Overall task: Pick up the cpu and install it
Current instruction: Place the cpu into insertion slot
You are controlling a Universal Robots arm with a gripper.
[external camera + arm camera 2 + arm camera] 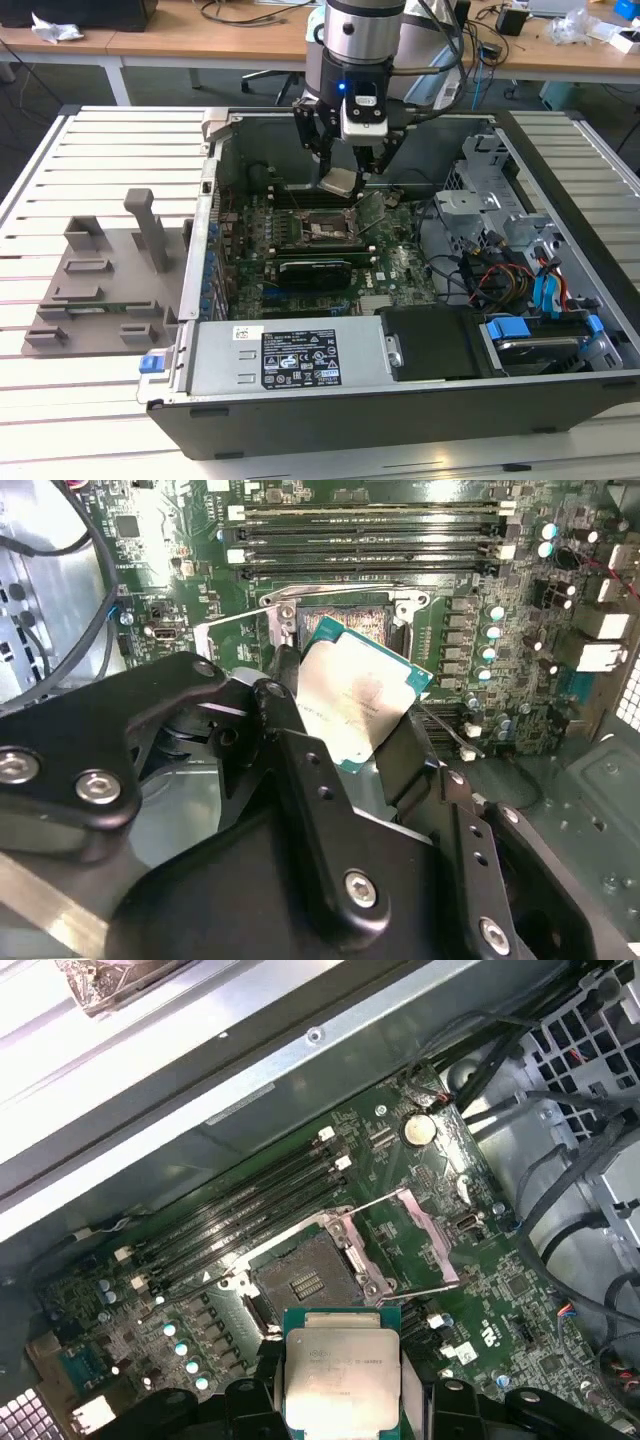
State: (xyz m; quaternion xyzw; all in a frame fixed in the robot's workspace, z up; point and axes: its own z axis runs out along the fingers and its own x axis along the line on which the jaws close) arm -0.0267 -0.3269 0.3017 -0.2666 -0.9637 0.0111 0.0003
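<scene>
The gripper [346, 172] was clenched on the cpu [355, 705], with one black finger [285, 695] pressed against each of two opposite edges of the chip. The silver top plate faced away from the board, and its thin green border showed past the fingers in both wrist views. The cpu hung tilted in the air inside the open computer case [205, 300], above the green motherboard [405, 270] and not touching it.

Just under the held chip lay the socket [300, 1280], in the middle of the board. Its contact field was bare, and its metal retaining frame [405, 1245] was swung open to one side. Along the socket's far edge ran a row of long black memory slots [365, 540]. A round coin battery [418, 1128] sat near the board's corner beyond the open frame.

At the case's front edge in the exterior view stood a silver box [290, 355] with a label on its top. Beside it, toward the exterior view's right, was a drive bay with blue latches [505, 328].

The case rested on a slatted white table [110, 140]. A grey plastic holder [100, 280] with upright posts lay on the table beside the case wall, on the exterior view's left.
</scene>
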